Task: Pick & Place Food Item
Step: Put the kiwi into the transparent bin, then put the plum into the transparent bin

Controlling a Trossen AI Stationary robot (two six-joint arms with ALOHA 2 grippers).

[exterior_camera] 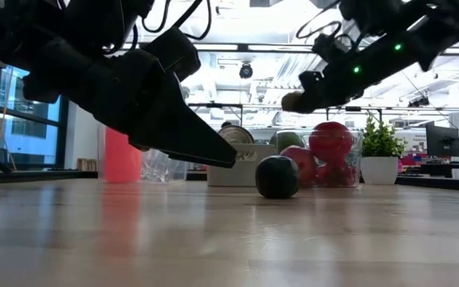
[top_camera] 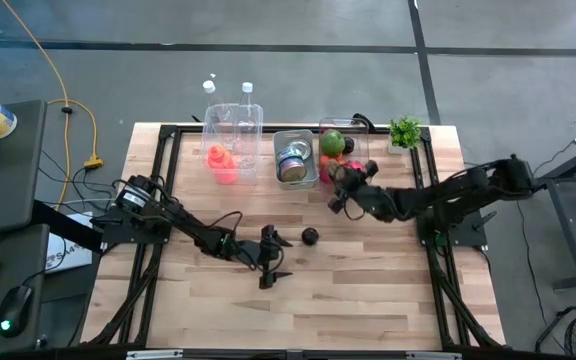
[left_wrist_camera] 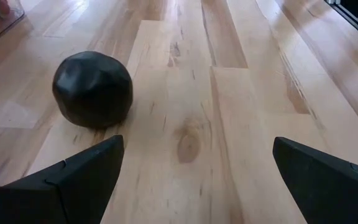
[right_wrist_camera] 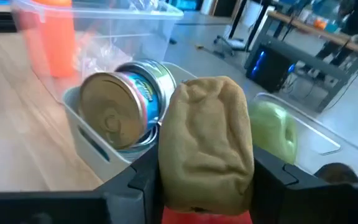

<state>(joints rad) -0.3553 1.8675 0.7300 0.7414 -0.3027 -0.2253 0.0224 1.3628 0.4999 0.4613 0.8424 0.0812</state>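
Tan and lumpy, a potato-like food item (right_wrist_camera: 205, 140) is being pinched by the right gripper (right_wrist_camera: 205, 171) above the fruit bin (top_camera: 336, 172); releasing it inside likely comes next. From above, the left gripper (top_camera: 271, 258) is waiting spread beside a dark ball (top_camera: 310, 237). Low down, that ball is resting on the table (exterior_camera: 229, 239).

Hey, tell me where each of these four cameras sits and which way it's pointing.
High view: overhead, straight down on the table; both arms show.
Low view: tabletop height, level across toward the room; dark ball centre, arms overhead.
Left wrist view: on the left arm, down at the wood; open left claw frames it.
Right wrist view: on the right arm, toward the bins; right claw grips a tan food item.
Shared: the low and left wrist views both show the ball.
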